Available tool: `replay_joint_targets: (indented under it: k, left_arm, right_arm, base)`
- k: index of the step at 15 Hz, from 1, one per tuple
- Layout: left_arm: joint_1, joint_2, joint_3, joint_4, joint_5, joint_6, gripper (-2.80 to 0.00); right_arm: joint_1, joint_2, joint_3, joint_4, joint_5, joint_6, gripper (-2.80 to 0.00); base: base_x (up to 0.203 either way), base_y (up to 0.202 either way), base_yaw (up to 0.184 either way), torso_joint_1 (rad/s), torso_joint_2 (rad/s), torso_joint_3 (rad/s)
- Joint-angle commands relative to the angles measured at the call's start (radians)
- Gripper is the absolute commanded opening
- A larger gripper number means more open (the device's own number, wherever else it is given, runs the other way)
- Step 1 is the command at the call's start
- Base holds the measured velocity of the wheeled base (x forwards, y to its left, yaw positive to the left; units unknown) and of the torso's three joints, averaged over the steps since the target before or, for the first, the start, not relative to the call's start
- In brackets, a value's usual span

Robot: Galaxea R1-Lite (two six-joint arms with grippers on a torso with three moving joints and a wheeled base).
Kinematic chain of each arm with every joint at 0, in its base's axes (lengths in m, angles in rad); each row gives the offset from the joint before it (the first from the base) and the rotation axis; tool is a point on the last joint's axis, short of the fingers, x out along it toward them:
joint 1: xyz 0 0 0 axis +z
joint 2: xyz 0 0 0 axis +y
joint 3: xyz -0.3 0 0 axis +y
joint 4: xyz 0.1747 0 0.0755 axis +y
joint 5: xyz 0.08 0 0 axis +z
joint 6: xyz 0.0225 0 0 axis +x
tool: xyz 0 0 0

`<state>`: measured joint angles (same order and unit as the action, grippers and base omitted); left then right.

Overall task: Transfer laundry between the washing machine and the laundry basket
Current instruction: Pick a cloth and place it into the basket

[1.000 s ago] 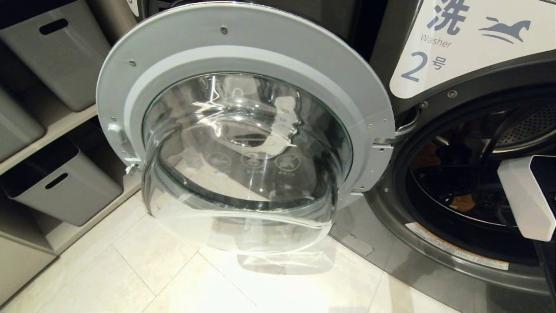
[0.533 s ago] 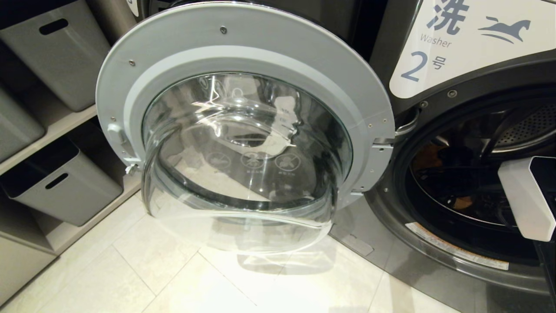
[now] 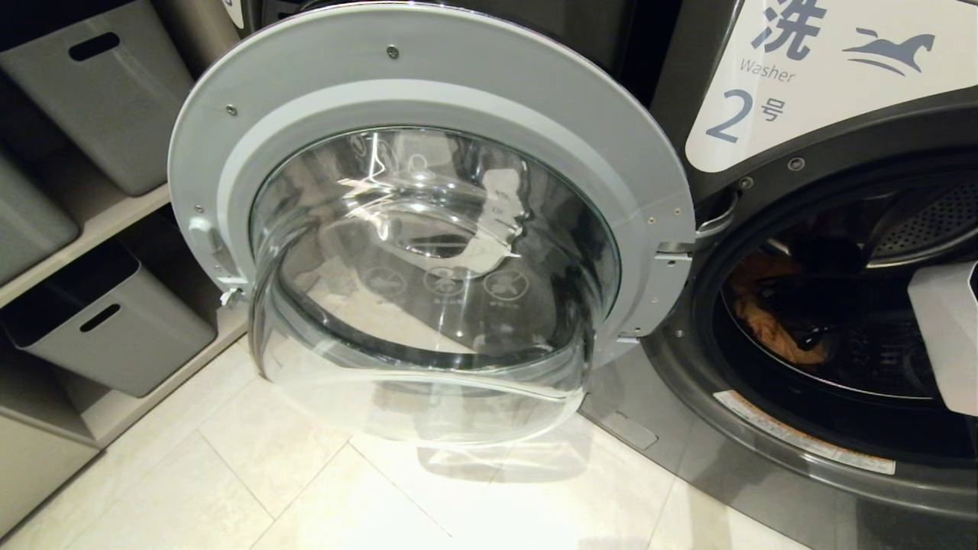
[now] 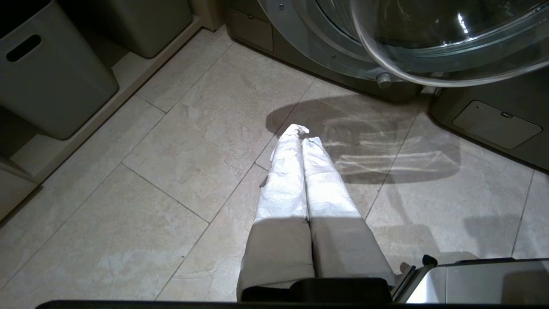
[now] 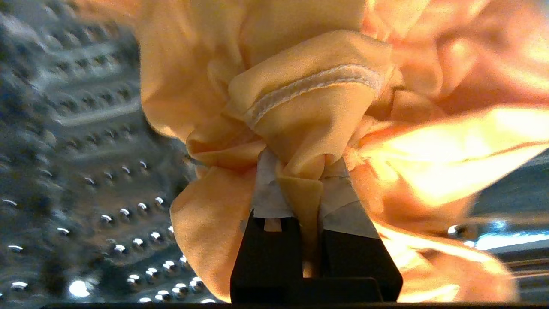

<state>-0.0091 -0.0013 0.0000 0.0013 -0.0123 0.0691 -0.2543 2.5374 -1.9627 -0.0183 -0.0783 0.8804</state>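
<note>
The washing machine (image 3: 810, 114) marked "2" stands with its round door (image 3: 428, 84) swung wide open to the left. My right arm's white casing (image 3: 946, 336) reaches into the drum from the right edge. Inside the drum, my right gripper (image 5: 302, 171) is shut on a bunched fold of the yellow-orange garment (image 5: 309, 98), which also shows through the drum opening (image 3: 764, 325). The perforated drum wall (image 5: 85, 180) lies behind the cloth. My left gripper (image 4: 302, 138) hangs shut and empty over the floor tiles. The laundry basket is out of view, as are the other garments.
Grey storage bins (image 3: 107, 321) (image 3: 99, 84) sit on shelves at the left. The door's glass bowl (image 3: 428, 321) juts out over the pale tiled floor (image 3: 306, 489). The machine's dark base panel (image 4: 497, 124) is low on the right.
My right gripper has closed on the yellow-orange garment. The arm's white casing has shifted toward the right edge, and more of the garment shows in the drum opening. The left arm is still.
</note>
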Motion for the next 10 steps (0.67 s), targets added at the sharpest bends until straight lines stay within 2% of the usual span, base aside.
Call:
replay_joint_targets:
  k: [1,5,7,10]
  left_arm:
    - [0.000,-0.002,0.000,0.000,0.000,0.000,-2.80]
    - [0.000,0.000,0.000,0.000,0.000,0.000,-2.80]
    - [0.000,-0.002,0.000,0.000,0.000,0.000,-2.80]
    - [0.000,0.000,0.000,0.000,0.000,0.000,-2.80]
  right_arm:
    - [-0.014,-0.026,0.002,0.001,-0.001,0.005,-2.80]
    - [-0.014,-0.114,0.111,-0.001,-0.031,-0.021,-2.80]
    - [0.000,-0.187,0.229,-0.026,-0.058,-0.075,-2.80]
    - [0.011,-0.296,0.455,-0.162,-0.088,-0.165,-2.80]
  base:
    - [0.000,0.000,0.000,0.000,0.00,0.000]
    - [0.000,0.000,0.000,0.000,0.00,0.000]
    - [0.000,0.000,0.000,0.000,0.00,0.000]
    - [0.000,0.000,0.000,0.000,0.00,0.000]
